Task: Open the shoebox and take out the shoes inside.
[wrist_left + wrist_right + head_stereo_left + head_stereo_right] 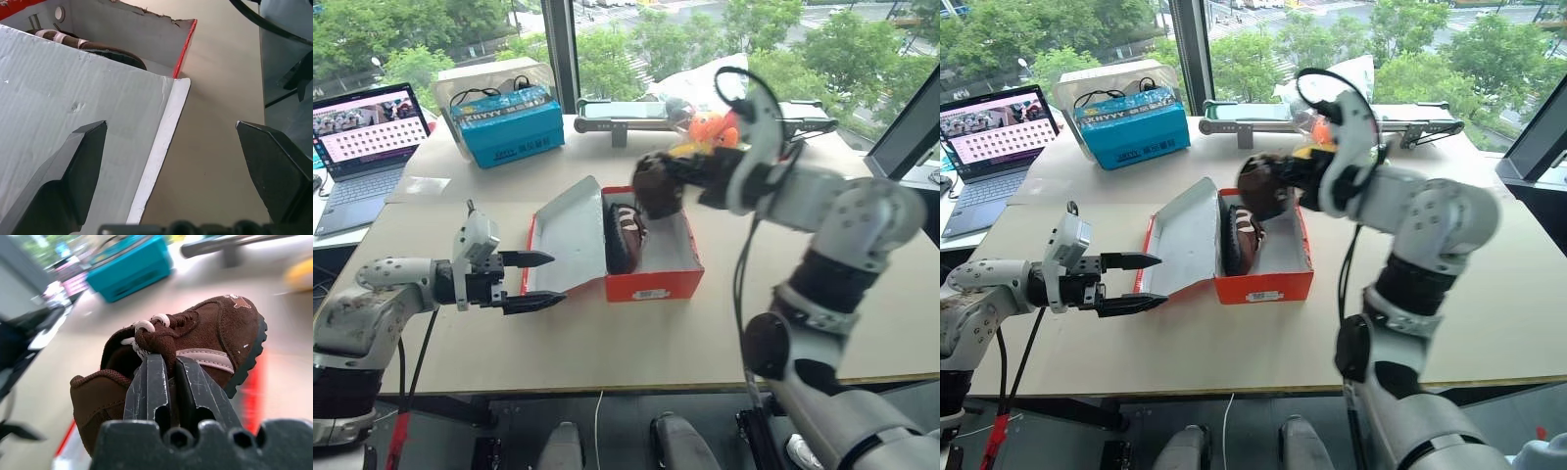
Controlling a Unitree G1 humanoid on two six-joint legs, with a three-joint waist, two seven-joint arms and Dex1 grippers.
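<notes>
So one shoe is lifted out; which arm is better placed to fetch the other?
Probably the left. Its gripper hangs open and empty beside the shoebox lid, near the second shoe inside. The right gripper is shut on the first shoe, so it must put that down first.

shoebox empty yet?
No. One brown shoe lies inside the open shoebox; the right gripper holds the other shoe above it.

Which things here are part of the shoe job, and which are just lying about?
Part of the job:
- red shoebox, lid open
- brown shoe pinched in the right tool, lifted above the box
- second shoe in the box
- left tool, open beside the lid

Lying about:
- blue box
- laptop
- orange plush toy
- table
</notes>
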